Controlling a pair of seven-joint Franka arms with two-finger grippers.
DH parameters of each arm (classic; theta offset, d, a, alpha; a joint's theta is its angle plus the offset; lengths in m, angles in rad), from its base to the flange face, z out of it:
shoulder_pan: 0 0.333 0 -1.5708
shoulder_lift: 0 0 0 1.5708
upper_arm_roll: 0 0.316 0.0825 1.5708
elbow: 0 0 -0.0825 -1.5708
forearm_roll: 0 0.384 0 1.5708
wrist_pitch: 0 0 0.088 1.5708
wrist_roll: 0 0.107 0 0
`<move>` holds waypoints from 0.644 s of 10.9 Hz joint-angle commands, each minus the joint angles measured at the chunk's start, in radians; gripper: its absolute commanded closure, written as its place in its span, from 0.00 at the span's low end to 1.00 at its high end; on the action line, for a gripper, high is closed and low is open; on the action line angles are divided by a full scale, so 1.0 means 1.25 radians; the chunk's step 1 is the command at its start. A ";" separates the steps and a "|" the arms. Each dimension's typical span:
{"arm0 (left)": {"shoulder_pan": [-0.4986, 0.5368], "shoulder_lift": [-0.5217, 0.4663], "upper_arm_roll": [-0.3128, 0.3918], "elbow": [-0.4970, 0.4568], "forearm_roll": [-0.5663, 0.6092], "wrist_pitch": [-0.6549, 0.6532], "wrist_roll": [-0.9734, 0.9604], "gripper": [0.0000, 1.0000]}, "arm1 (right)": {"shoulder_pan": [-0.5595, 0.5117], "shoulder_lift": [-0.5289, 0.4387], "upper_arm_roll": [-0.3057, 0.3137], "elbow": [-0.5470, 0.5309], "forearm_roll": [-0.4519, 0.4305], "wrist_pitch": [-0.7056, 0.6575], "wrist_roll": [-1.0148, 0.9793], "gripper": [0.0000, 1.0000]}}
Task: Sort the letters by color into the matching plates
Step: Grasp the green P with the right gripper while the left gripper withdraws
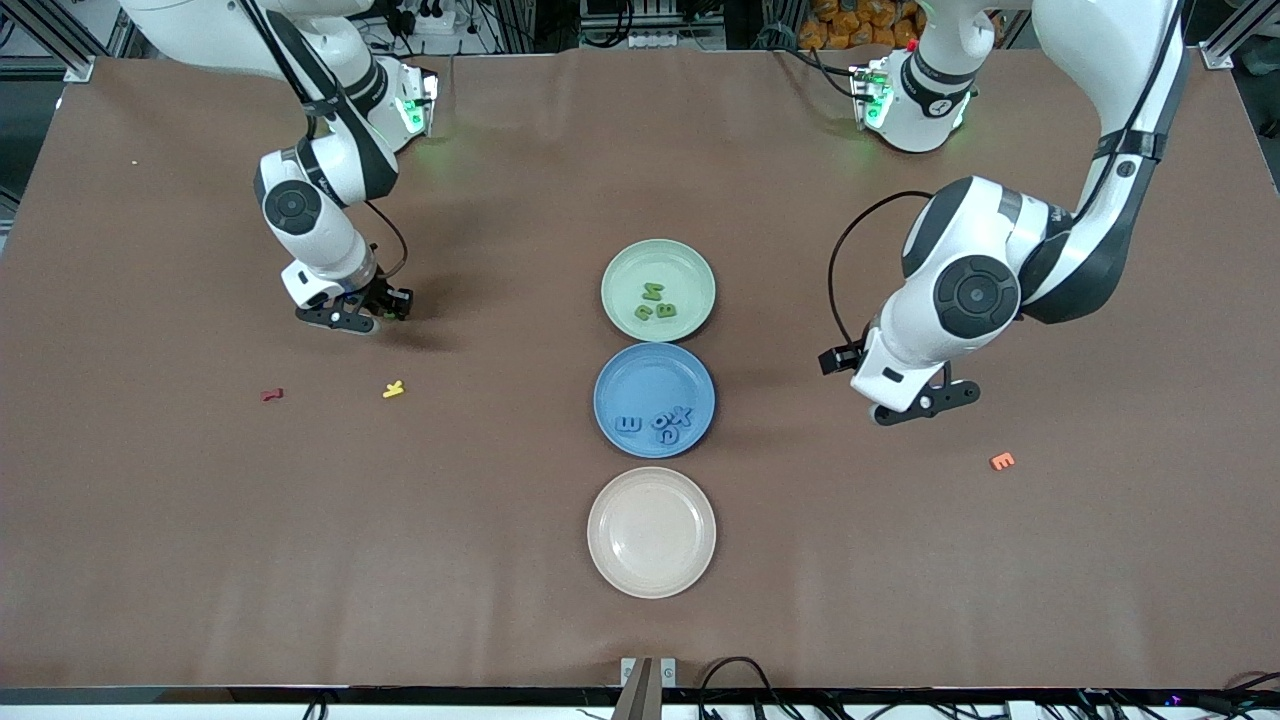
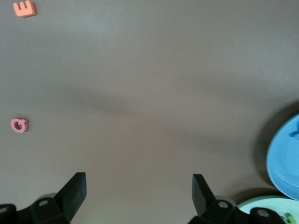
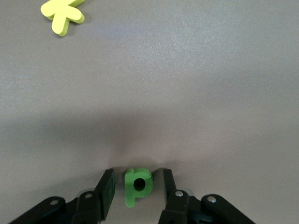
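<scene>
Readable characters: the green plate carries three green letters, two reading M and B, the third unclear. The blue plate holds about four blue letters; E, O and X are legible. The cream plate, nearest the front camera, is bare.

Plates counted: three, in one line at mid-table, green farthest from the front camera, blue between.

Loose letters on the brown table: a red one and a yellow K toward the right arm's end; an orange E toward the left arm's end; a pink letter seen only in the left wrist view; a green P.

Right gripper: down at the table, fingers narrowed around the green P, slim gaps either side, contact not confirmed.

Left gripper: moving over bare table beside the blue plate, fingers spread wide, empty.
</scene>
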 commanded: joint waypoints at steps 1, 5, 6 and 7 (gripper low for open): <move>0.042 -0.134 -0.002 -0.203 -0.022 0.117 0.050 0.00 | -0.015 0.003 0.005 -0.009 -0.006 0.023 -0.007 0.56; 0.077 -0.269 0.000 -0.366 -0.032 0.174 0.104 0.00 | -0.014 0.008 0.005 -0.008 -0.006 0.028 -0.007 0.98; 0.085 -0.280 0.000 -0.376 -0.033 0.173 0.105 0.00 | -0.014 0.008 0.005 -0.007 -0.006 0.028 -0.007 1.00; 0.091 -0.278 0.001 -0.369 -0.033 0.173 0.105 0.00 | -0.014 0.008 0.005 -0.006 -0.006 0.028 -0.007 1.00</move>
